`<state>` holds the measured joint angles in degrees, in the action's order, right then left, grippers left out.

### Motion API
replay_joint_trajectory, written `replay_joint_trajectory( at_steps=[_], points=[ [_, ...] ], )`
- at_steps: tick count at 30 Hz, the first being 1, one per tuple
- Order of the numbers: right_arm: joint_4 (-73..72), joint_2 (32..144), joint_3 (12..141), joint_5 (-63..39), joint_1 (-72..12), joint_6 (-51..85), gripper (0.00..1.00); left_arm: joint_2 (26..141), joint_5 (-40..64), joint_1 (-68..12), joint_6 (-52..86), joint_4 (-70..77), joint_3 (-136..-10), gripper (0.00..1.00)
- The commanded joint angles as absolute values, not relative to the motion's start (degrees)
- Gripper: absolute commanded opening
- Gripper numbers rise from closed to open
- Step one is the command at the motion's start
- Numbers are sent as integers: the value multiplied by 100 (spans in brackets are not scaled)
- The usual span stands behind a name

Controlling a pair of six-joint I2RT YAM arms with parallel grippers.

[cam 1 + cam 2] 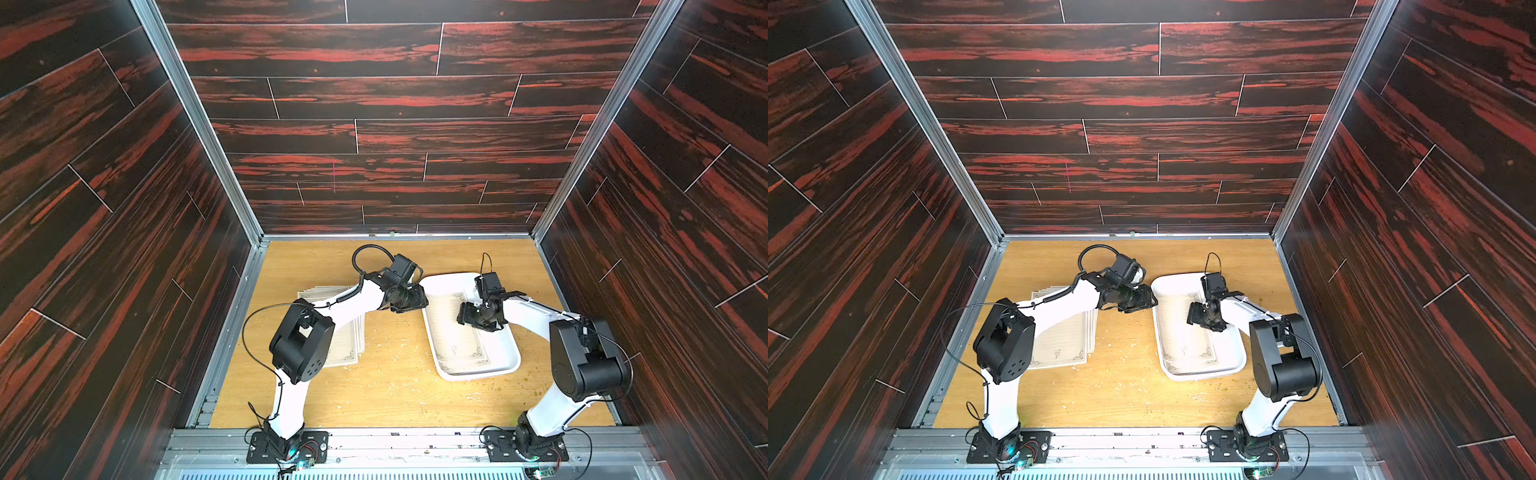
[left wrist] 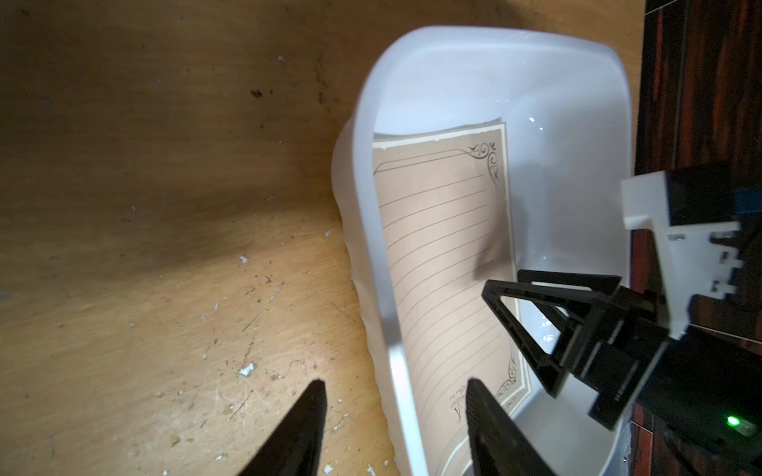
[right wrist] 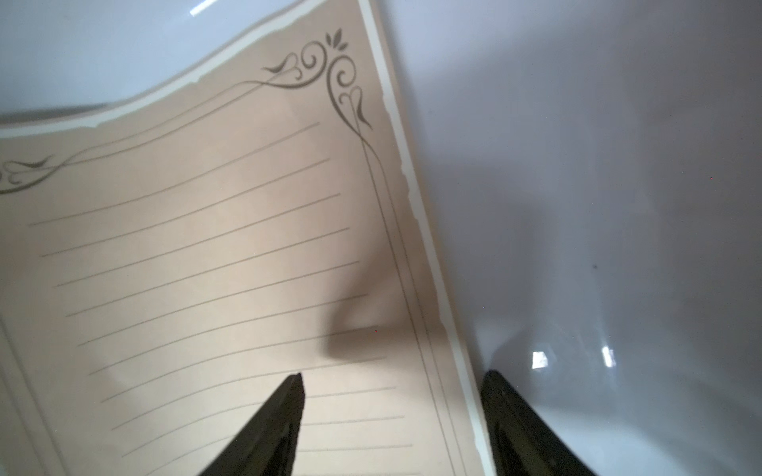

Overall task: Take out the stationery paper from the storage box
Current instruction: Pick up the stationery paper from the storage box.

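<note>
The white storage box (image 1: 513, 354) (image 1: 1204, 376) lies right of the table's middle. One sheet of stationery paper (image 1: 453, 345) (image 2: 445, 247) (image 3: 206, 268), cream with dark corner flourishes, lies inside it. My left gripper (image 1: 420, 300) (image 2: 396, 387) is open and straddles the box's left rim (image 2: 371, 230), with one finger over the table and one over the sheet. My right gripper (image 1: 462, 316) (image 3: 393, 377) is open low inside the box. The sheet's long edge runs between its fingers, one over the paper and one over the bare white floor (image 3: 598, 165).
A fanned stack of like sheets (image 1: 351, 336) (image 1: 1067, 345) lies on the wooden table (image 1: 395, 386) under my left arm. Small crumbs and scratches dot the wood between stack and box. Dark panelled walls close in the left, back and right sides.
</note>
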<state>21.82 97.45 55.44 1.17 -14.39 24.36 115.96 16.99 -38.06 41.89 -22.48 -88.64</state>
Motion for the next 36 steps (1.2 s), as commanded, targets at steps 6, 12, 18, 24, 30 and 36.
replay_joint_trajectory(
  at_steps=[6, 12, 18, 24, 30, 36],
  points=[
    [2224, 9321, 5458, -324, -1438, 2391, 69, 11628, 1610, -3829, 4166, -2452, -8979, 57],
    [2271, 9238, 5488, -457, -1434, 2364, 67, 11619, 1600, -3823, 4214, -2380, -8905, 57],
    [2382, 9208, 5554, -480, -1433, 2338, 68, 11663, 1662, -3825, 4177, -2370, -8910, 57],
    [2522, 9386, 5581, -267, -1434, 2355, 72, 11681, 1686, -3824, 4163, -2373, -8916, 57],
    [2471, 9387, 5433, -260, -1436, 2343, 73, 11685, 1696, -3824, 4159, -2373, -8908, 58],
    [2452, 9443, 5349, -164, -1439, 2362, 75, 11698, 1702, -3823, 4177, -2365, -8913, 58]
  ],
)
